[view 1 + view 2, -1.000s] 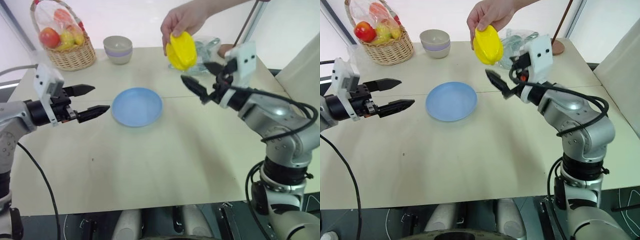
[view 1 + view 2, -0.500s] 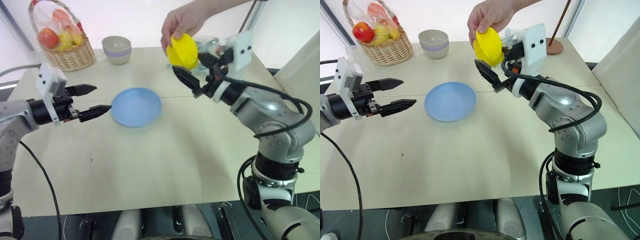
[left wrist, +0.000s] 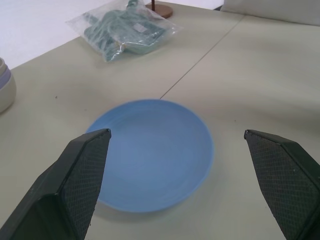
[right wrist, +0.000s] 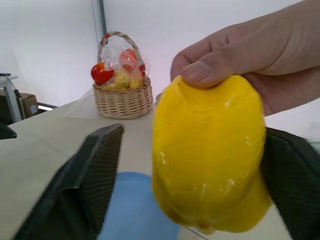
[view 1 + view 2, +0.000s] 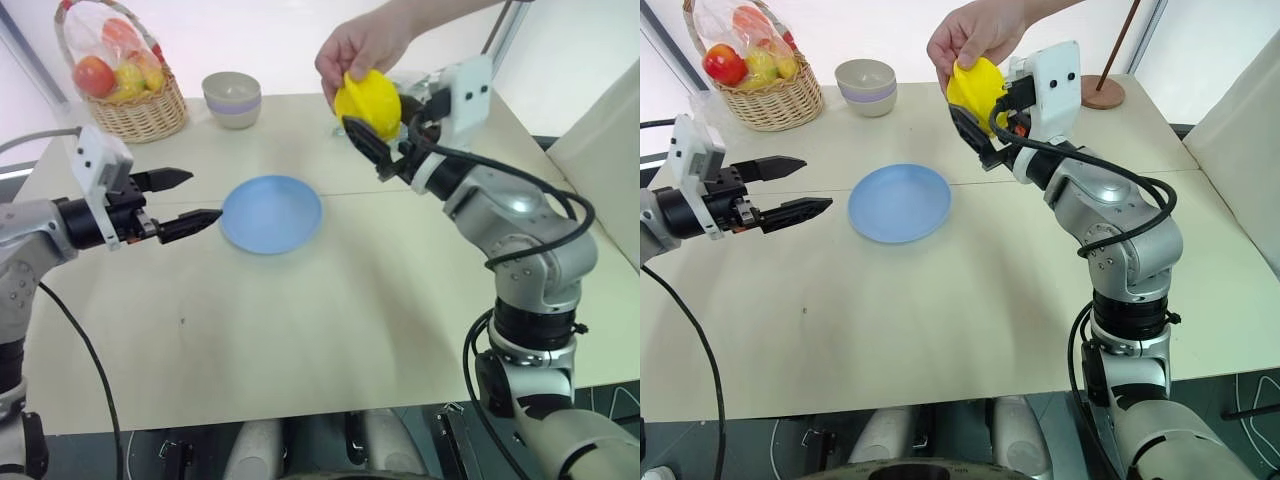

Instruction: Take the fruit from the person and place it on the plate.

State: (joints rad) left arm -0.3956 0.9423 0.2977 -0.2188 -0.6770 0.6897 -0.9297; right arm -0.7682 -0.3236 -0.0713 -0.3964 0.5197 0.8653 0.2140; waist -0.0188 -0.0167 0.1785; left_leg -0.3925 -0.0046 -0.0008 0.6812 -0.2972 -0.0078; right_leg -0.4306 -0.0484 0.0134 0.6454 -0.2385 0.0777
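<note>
One fruit (image 4: 210, 155), one plate (image 5: 271, 213), two grippers, one basket (image 5: 135, 105)

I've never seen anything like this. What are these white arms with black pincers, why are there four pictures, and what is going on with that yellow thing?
It is a two-armed robot at a table. Two pictures come from cameras in its head, looking down over its arms; the other two from a camera on each wrist, looking out between that arm's black fingers.

On the table lie a light blue plate, a small bowl, a basket of wrapped fruit and a clear bag.

A person's hand holds up a yellow starfruit. The right gripper has its fingers on either side of the fruit; whether they grip it yet is not clear, and the hand has not let go. The left gripper hangs open beside the plate, holding nothing.
</note>
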